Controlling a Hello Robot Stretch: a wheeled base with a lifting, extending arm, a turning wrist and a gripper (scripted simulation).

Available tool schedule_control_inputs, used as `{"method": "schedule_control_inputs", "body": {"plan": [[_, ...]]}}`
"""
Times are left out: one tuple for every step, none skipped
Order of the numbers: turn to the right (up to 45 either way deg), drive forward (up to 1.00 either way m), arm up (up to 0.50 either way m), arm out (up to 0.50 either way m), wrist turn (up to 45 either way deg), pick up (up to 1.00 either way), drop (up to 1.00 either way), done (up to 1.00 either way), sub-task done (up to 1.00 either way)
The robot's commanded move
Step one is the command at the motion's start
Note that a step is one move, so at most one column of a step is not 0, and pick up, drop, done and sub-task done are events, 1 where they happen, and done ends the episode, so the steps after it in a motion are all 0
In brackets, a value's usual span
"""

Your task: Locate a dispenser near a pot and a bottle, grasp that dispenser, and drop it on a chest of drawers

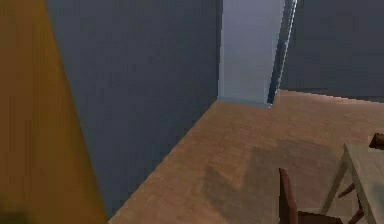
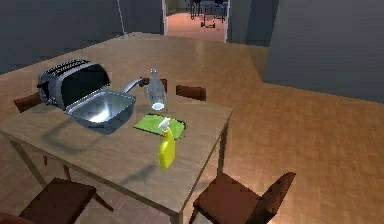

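Because these frames give us no way to judge the gripper's state, we log it as cannot tell. For the same reason no bearing from the gripper to the target can be fixed, so positions are taken from neighbours. Arm side view: the yellow dispenser (image 2: pixel 167 150) sits on the wooden table (image 2: pixel 110 165), close to the table's nearer edge, just beside a flat green item (image 2: pixel 158 124). The metal pot (image 2: pixel 100 108) and clear bottle (image 2: pixel 156 88) lie near it, farther in, with a toaster (image 2: pixel 75 82) behind the pot. That matches the target described. Whether the dispenser stands fully upright we cannot tell.

Handling estimate: small plastic body, light, probably partly filled with liquid. The walls look smooth, so it is likely to slip and may give a little under pressure. We judge the best hold to be across the body at mid-height, below the neck. The head is narrow and may turn or depress. A sideways nudge could send it off the edge, near a chair (image 2: pixel 245 200).
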Motion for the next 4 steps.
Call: {"method": "schedule_control_inputs", "body": {"plan": [[0.0, 0.0, 0.32, 0.0, 0.0, 0.0, 0.0, 0.0, 0.0], [0.0, 0.0, 0.0, 0.3, 0.0, 0.0, 0.0, 0.0, 0.0], [0.0, 0.0, 0.0, 0.0, 45.0, 0.0, 0.0, 0.0, 0.0], [0.0, 0.0, 0.0, 0.0, 45.0, 0.0, 0.0, 0.0, 0.0]]}}
